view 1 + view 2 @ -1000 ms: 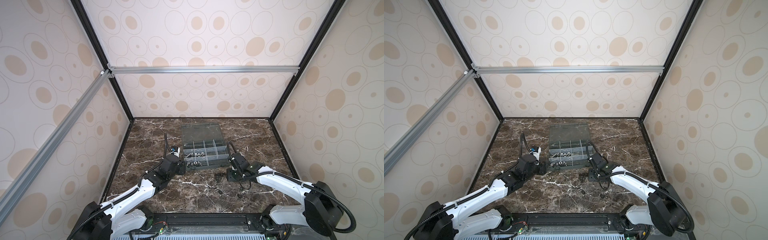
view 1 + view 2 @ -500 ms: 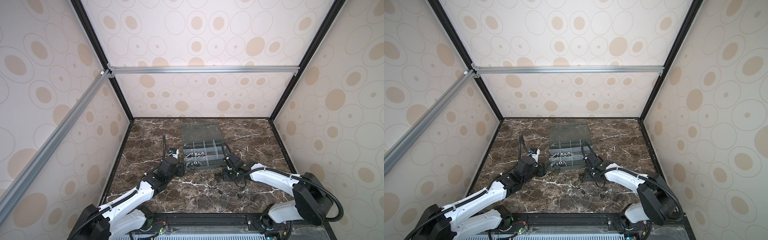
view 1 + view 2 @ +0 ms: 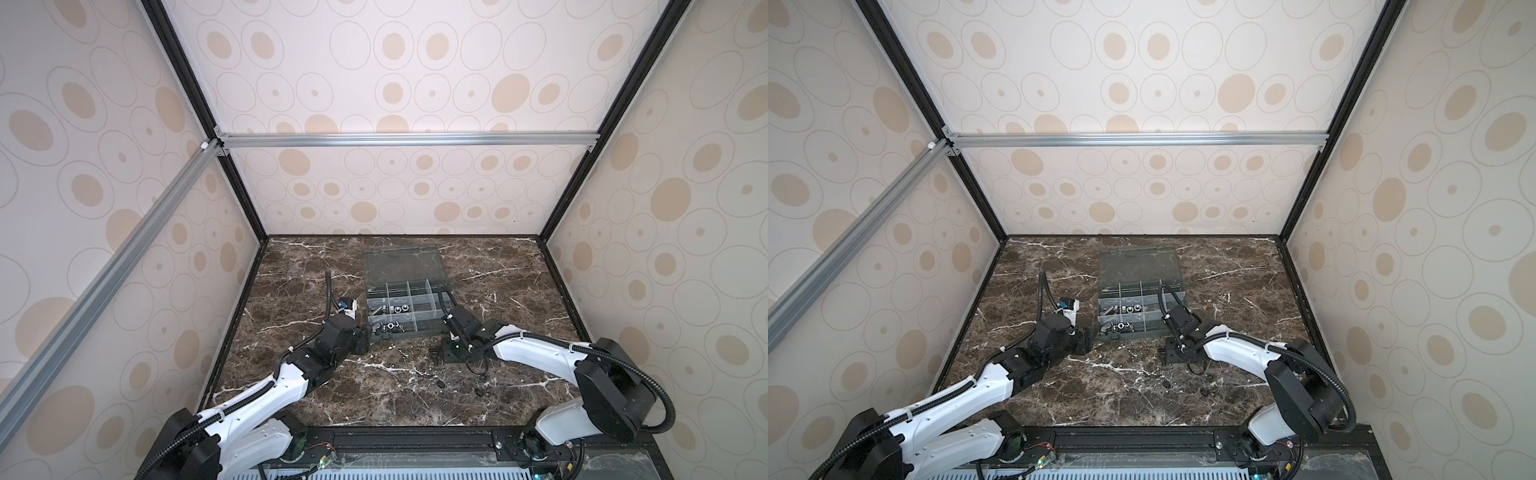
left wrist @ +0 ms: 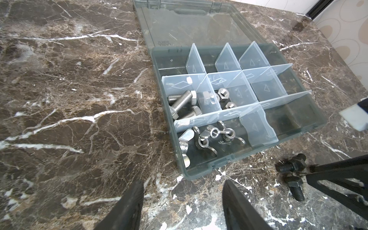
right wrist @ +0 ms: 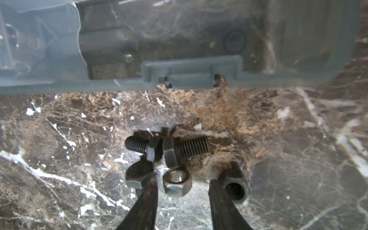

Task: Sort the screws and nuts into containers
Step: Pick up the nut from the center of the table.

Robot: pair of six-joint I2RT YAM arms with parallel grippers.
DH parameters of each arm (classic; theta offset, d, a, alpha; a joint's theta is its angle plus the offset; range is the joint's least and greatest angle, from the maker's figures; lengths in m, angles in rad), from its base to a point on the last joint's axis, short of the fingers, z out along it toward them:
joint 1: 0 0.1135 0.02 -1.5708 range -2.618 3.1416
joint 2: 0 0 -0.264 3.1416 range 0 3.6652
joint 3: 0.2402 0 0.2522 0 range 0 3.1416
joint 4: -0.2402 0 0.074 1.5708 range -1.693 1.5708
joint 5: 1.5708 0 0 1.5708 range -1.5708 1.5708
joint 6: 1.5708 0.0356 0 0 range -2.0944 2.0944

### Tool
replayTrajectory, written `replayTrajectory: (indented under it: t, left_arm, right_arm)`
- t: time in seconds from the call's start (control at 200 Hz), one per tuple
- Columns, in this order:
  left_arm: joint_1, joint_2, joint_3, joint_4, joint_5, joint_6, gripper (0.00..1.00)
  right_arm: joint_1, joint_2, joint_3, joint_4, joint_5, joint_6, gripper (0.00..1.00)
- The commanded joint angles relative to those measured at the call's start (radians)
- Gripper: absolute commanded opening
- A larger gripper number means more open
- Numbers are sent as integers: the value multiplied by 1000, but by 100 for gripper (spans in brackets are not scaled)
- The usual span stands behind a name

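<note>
1. Marble-brown veined surface (image 3: 374, 399) in both top views carries a smoky-grey translucent plastic organiser box (image 3: 415, 332), its clear hinged lid (image 3: 401, 266) laid open behind. Left fingers (image 3: 365, 338) sit just beside the box's near left corner. Right fingers (image 3: 435, 354) are low on the surface just in front of its near right part. Loose small black pieces (image 3: 1167, 385) lie nearer the robot base, too small to tell what they are.
2. Left wrist view: left fingers are spread with nothing between them, facing the box's near corner. Silver hex bolts (image 4: 182, 102), silver hex nuts (image 4: 223, 95) and silver wing nuts (image 4: 211, 135) each fill their own compartment. Black hex-head screws (image 4: 288, 166) lie outside the front wall, by the right fingers.
3. Right wrist view: right fingers are parted and straddle a small black hex nut (image 5: 177, 184). It lies flat, bore up, with a gap on each side, so it is not gripped.
   - A second black nut (image 5: 236, 189) sits just outside one finger.
   - Two screws lie just beyond, toward the box, heads together and shafts pointing opposite ways. Their long axes run along the front wall, across the fingers' reach.
   - A third screw's head sits against the other finger.
4. Judgement: the right arm is nearer and the straddled nut looks like its pick. The nut has no long axis to align. Crowding neighbours could get nudged or pinched.
</note>
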Motion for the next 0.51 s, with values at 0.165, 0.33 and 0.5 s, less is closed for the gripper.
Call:
replayTrajectory:
  t: [0.165, 0.33, 0.5]
  left_arm:
    - [10, -19, -5, -1, -4, -22, 63]
    - [11, -20, -8, 0, -3, -25, 63]
    - [11, -22, -9, 0, -3, -25, 64]
  right_arm:
    - [15, 31, 23, 9, -3, 16, 40]
    - [15, 41, 24, 16, -4, 17, 38]
    - [15, 51, 22, 28, -9, 21, 36]
